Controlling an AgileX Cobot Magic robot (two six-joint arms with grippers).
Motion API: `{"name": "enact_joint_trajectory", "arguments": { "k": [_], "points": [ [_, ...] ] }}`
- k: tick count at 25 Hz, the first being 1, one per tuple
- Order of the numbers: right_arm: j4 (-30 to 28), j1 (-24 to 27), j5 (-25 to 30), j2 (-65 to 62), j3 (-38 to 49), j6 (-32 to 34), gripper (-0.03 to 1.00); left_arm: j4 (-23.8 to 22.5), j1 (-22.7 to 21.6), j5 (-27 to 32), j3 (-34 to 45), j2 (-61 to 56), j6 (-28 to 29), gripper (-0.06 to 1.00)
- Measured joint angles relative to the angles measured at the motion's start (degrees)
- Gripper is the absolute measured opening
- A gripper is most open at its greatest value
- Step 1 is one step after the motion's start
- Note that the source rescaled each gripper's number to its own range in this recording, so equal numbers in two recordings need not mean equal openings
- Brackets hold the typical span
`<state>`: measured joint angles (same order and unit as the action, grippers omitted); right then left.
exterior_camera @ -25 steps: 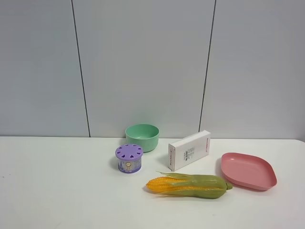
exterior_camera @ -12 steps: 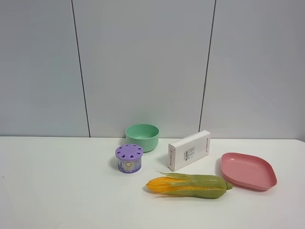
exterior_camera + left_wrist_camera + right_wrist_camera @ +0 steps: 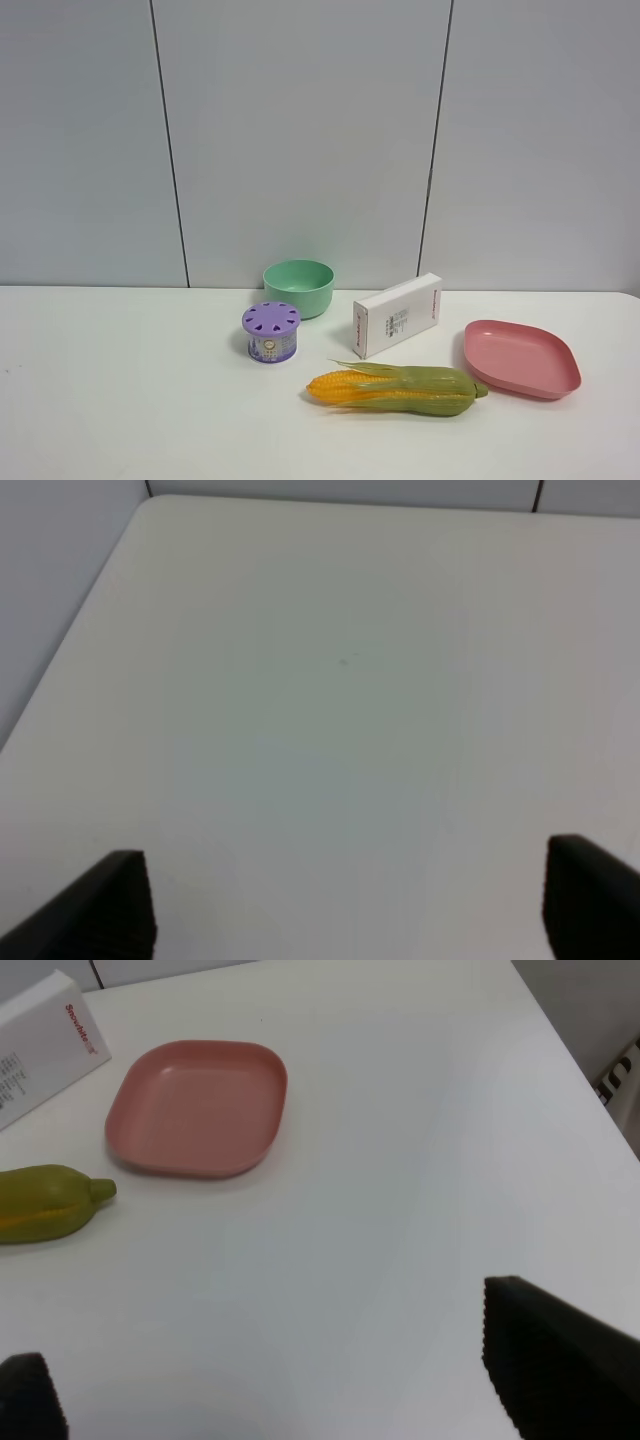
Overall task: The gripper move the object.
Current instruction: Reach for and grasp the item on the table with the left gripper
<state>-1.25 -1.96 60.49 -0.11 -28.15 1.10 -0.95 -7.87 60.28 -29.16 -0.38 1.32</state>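
The purple canister (image 3: 271,332) with its lilac holed lid stands upright on the white table (image 3: 120,400), just in front of and left of the mint-green bowl (image 3: 298,287). No arm shows in the high view. In the left wrist view my left gripper (image 3: 350,905) is open over bare table, only its black fingertips (image 3: 110,905) showing. In the right wrist view my right gripper (image 3: 290,1380) is open above bare table near the pink plate (image 3: 195,1108). The canister is out of both wrist views.
A white box (image 3: 397,314) lies right of the bowl. A corn cob (image 3: 395,389) lies in front of it, its green end also in the right wrist view (image 3: 45,1203). The pink plate (image 3: 520,358) sits at the right. The table's right edge (image 3: 580,1070) is near.
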Motion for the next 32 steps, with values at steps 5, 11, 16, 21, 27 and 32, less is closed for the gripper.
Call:
{"name": "enact_joint_trajectory", "arguments": {
  "k": [5,11,16,21,27,32],
  "points": [
    [0.0,0.0,0.0,0.0,0.0,0.0,1.0,1.0,0.0,-0.1,-0.1,1.9,-0.1,0.21],
    [0.0,0.0,0.0,0.0,0.0,0.0,1.0,10.9,0.0,-3.7,-10.4,18.4,-0.1,0.21],
    [0.0,0.0,0.0,0.0,0.0,0.0,1.0,13.4,0.0,-10.2,-23.6,36.8,-5.3,0.21],
    [0.0,0.0,0.0,0.0,0.0,0.0,1.0,14.5,3.8,-16.4,-30.9,54.7,-16.7,0.21],
    [0.0,0.0,0.0,0.0,0.0,0.0,1.0,14.9,20.1,-21.5,-36.8,78.2,-27.0,0.38],
    [0.0,0.0,0.0,0.0,0.0,0.0,1.0,15.1,29.6,-23.8,-45.9,95.0,-30.0,0.47]
  ]
}}
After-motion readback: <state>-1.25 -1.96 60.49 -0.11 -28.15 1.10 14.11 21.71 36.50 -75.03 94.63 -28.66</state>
